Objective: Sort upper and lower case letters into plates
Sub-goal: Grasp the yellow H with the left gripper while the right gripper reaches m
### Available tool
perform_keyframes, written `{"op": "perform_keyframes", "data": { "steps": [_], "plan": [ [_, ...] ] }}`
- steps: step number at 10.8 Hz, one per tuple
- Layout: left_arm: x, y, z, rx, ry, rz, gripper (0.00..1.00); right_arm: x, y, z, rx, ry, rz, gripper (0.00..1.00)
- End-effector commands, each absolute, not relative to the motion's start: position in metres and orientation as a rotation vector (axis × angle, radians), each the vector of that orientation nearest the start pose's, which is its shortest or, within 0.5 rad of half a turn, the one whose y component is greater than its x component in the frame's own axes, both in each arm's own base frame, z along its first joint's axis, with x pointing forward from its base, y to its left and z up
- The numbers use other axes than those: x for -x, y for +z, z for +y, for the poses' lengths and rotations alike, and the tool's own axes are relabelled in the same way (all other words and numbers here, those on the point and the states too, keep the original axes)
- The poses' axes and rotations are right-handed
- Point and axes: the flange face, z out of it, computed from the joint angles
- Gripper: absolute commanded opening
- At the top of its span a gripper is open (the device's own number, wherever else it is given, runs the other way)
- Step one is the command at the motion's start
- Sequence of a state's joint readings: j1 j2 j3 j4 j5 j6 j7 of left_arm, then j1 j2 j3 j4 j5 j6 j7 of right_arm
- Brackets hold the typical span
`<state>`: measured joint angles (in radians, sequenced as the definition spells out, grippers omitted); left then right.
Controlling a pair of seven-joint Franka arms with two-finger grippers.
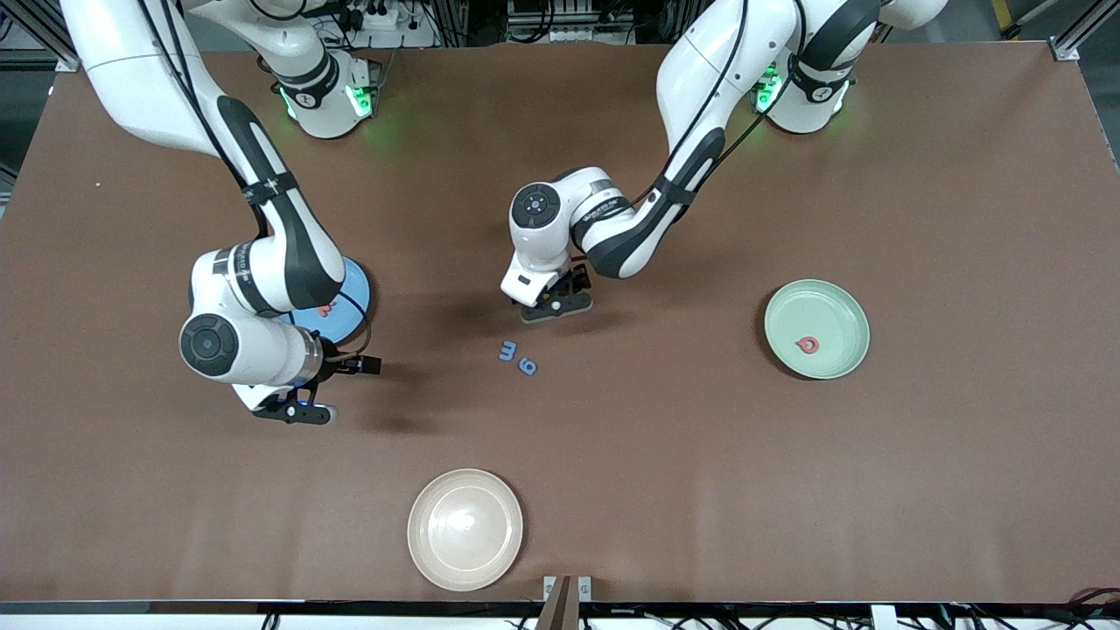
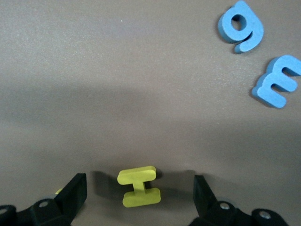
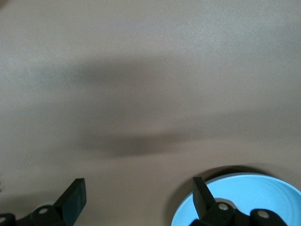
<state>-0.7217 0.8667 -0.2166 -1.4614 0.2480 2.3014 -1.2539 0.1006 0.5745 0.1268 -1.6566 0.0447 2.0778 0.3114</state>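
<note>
1. The brown table (image 1: 875, 490) runs the whole width of the room, with both arm bases along one long edge.
2. The right arm bends down over the light blue plate (image 1: 354, 302) and hides most of it; a red-pink letter (image 1: 327, 309) peeks out on the plate's visible part.
3. The left arm reaches to the middle of the table.
4. The cream-white plate (image 1: 465, 528) sits nearest the front camera, with nothing in it that I can see.
5. The pale mint green plate (image 1: 817, 328) lies toward the left arm's end of the table and holds a red-pink letter (image 1: 808, 345).
6. The right gripper (image 1: 297, 411) hangs over bare table beside the blue plate; its fingers (image 3: 75, 200) are spread wide with nothing between them.
7. The left gripper (image 1: 553, 306) is low over the table's middle, its fingers (image 2: 73, 195) wide apart on either side of a yellow letter I (image 2: 138, 187), not touching it.
8. A blue letter m (image 1: 507, 351) and a blue letter g (image 1: 528, 367) lie just beside each other on the table, a little nearer the front camera than the left gripper.
</note>
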Motion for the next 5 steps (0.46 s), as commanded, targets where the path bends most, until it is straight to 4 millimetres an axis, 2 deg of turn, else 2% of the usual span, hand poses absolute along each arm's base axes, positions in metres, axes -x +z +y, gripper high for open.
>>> {"op": "perform_keyframes", "data": {
  "steps": [1,4,5],
  "plan": [
    [-0.4492,0.1736,-0.5564,3.101,-0.052,-0.379,0.94,-0.6562,0.2629,0.1487,3.041,0.254,0.220,1.00],
    [-0.4534,0.1735,-0.5528,3.098,-0.051,-0.386,0.81,-0.6572,0.2602,0.1528,3.041,0.233,0.211,1.00],
    [-0.4534,0.1735,-0.5528,3.099,-0.051,-0.381,0.74,-0.6570,0.2582,0.1528,3.041,0.238,0.212,1.00]
  ]
}}
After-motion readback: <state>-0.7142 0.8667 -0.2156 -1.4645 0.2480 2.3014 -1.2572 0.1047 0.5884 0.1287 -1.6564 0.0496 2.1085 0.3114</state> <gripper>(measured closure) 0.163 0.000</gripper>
